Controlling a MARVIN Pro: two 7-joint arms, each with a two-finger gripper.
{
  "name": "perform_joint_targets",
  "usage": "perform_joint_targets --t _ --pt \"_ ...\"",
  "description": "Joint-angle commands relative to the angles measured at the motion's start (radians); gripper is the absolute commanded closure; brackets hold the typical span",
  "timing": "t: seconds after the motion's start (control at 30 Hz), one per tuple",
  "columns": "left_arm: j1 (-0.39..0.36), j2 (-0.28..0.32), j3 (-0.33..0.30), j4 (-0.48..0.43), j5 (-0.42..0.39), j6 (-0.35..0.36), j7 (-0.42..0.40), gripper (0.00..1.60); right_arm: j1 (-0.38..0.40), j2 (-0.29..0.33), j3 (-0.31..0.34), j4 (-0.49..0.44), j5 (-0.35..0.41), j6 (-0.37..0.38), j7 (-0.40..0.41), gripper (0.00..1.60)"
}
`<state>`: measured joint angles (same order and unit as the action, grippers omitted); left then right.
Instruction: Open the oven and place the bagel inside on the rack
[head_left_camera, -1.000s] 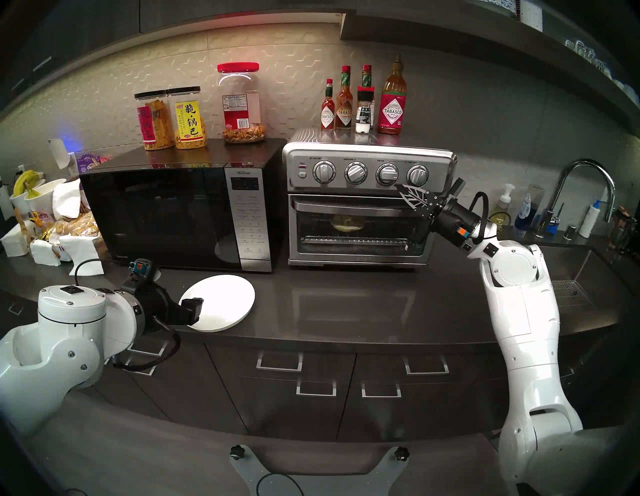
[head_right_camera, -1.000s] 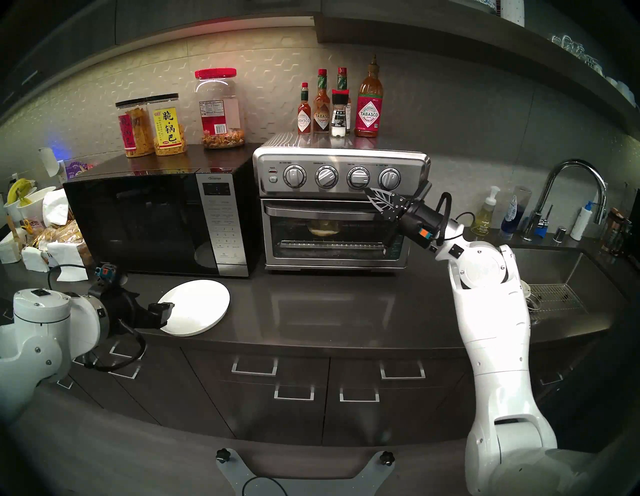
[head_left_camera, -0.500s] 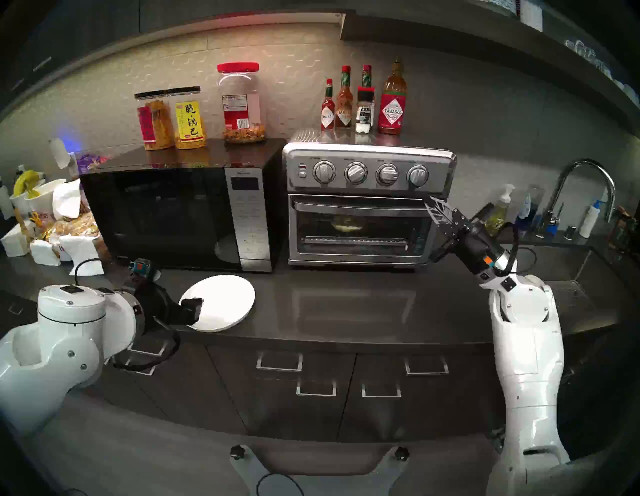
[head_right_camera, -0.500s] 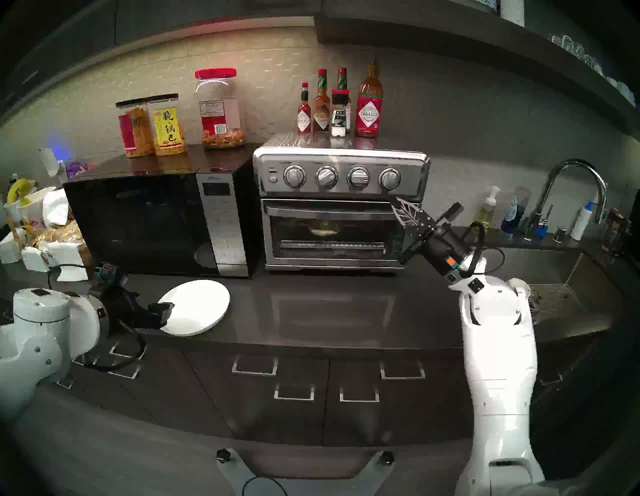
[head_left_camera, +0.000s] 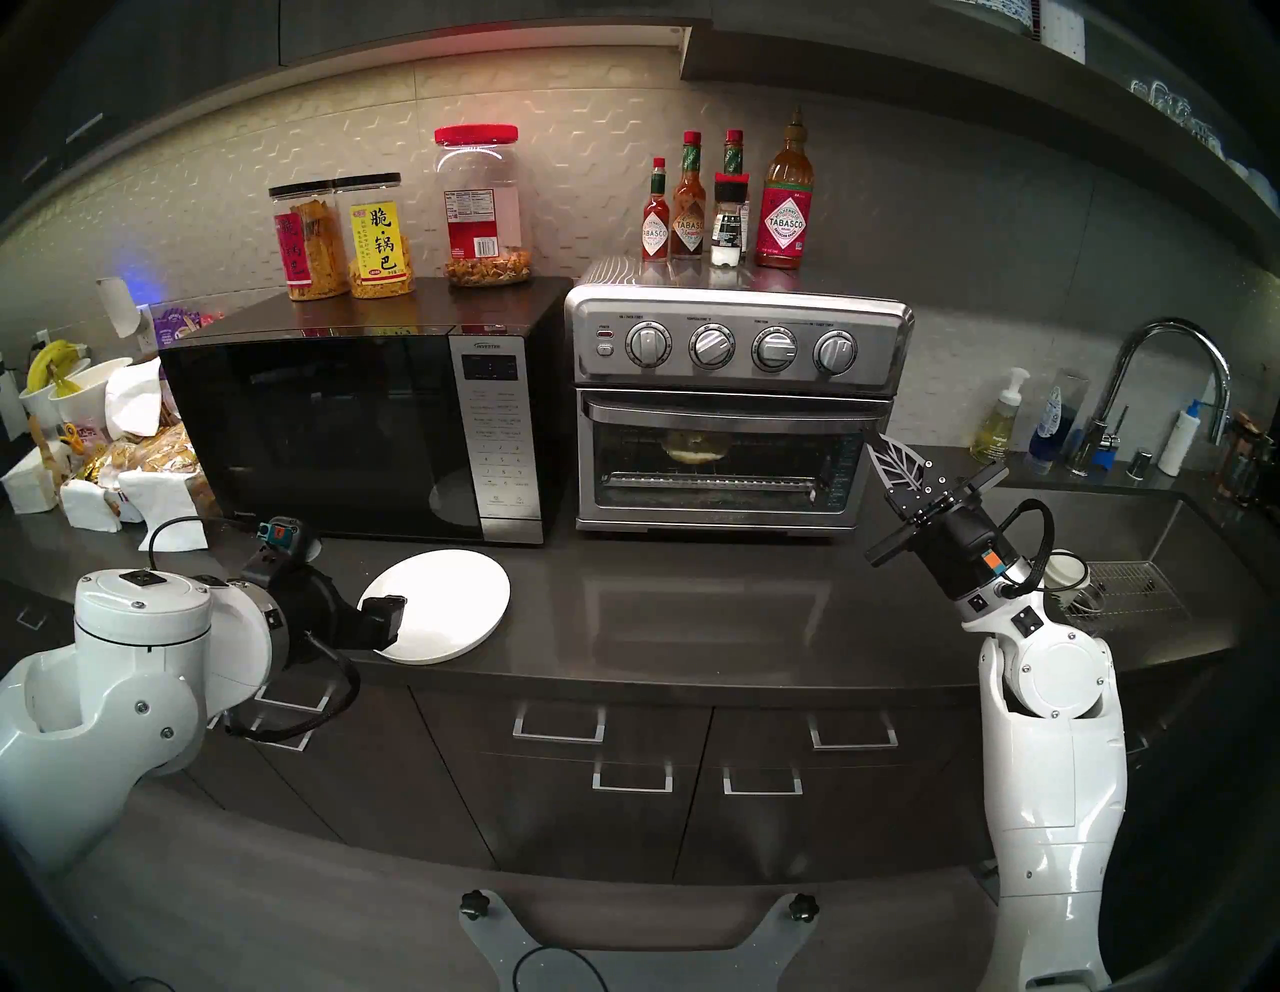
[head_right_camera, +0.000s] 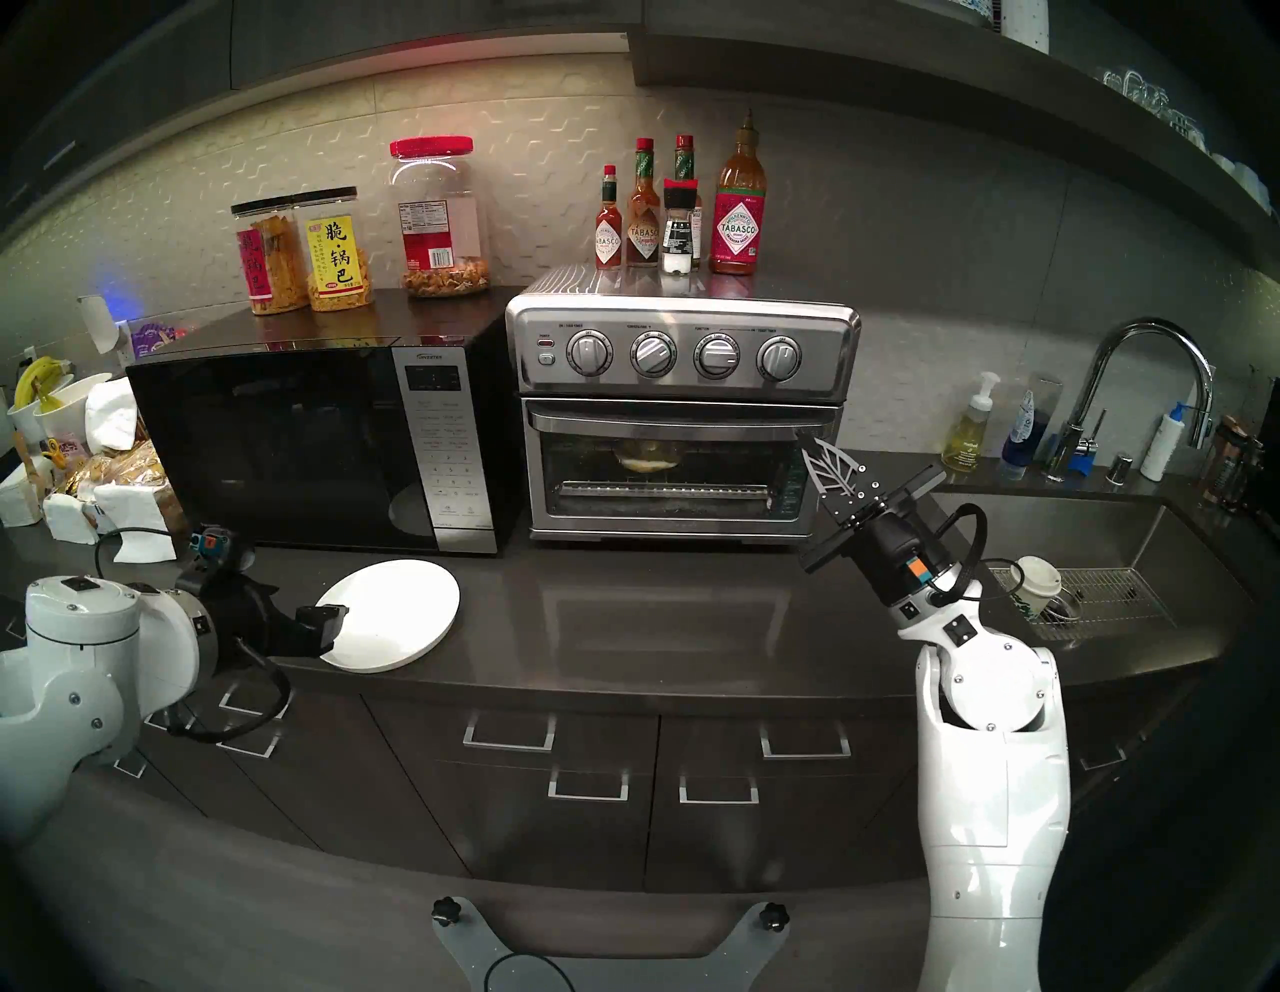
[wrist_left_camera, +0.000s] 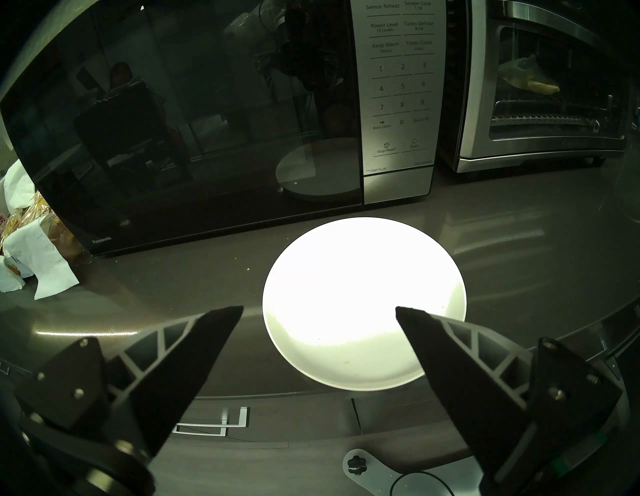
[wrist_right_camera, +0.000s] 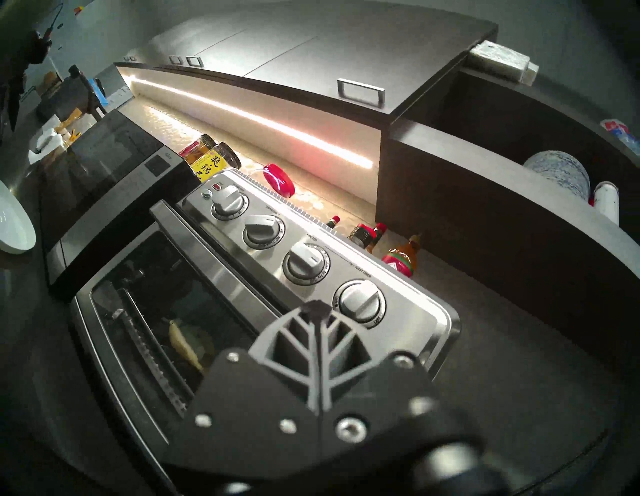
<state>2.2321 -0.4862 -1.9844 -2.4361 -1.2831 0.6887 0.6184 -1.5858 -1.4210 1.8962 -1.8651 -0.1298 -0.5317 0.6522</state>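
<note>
The stainless-steel oven (head_left_camera: 735, 409) (head_right_camera: 682, 422) (wrist_right_camera: 270, 277) stands on the counter with its glass door up and shut. Behind the glass the pale bagel (head_left_camera: 695, 445) (head_right_camera: 650, 455) (wrist_left_camera: 530, 83) (wrist_right_camera: 185, 344) lies on the wire rack (head_left_camera: 706, 479) (head_right_camera: 661, 490). My right gripper (head_left_camera: 878, 443) (head_right_camera: 812, 443) (wrist_right_camera: 317, 306) is shut and empty, hanging off the oven's lower right front corner with its tips pointing up-left. My left gripper (wrist_left_camera: 318, 310) is open over the near-left rim of a bare white plate (head_left_camera: 443, 604) (wrist_left_camera: 363, 301).
A black microwave (head_left_camera: 360, 422) sits left of the oven, with snack jars on top. Sauce bottles (head_left_camera: 727, 201) stand on the oven. A sink (head_left_camera: 1136, 554) with a faucet, a paper cup and soap bottles lies at the right. Napkins and bread bags crowd the far left.
My right arm has drawn back from the oven's knob panel, down and to the right, staying shut. The left arm and the oven door have not moved.
</note>
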Motion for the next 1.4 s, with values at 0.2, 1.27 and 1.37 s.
perform_joint_targets --t 0.2,1.27,1.37 --pt "-0.006 -0.007 -0.013 -0.007 0.005 0.001 -0.003 0.0 -0.075 -0.012 0.023 -0.103 0.04 0.157 0.046 1.6" --pt "-0.014 -0.022 -0.01 -0.007 0.018 0.014 -0.015 0.0 -0.095 -0.04 0.07 -0.122 0.114 0.178 0.111 0.23" --pt "-0.015 -0.024 -0.01 -0.007 0.019 0.016 -0.016 0.0 -0.094 -0.042 0.071 -0.122 0.115 0.178 0.112 0.23"
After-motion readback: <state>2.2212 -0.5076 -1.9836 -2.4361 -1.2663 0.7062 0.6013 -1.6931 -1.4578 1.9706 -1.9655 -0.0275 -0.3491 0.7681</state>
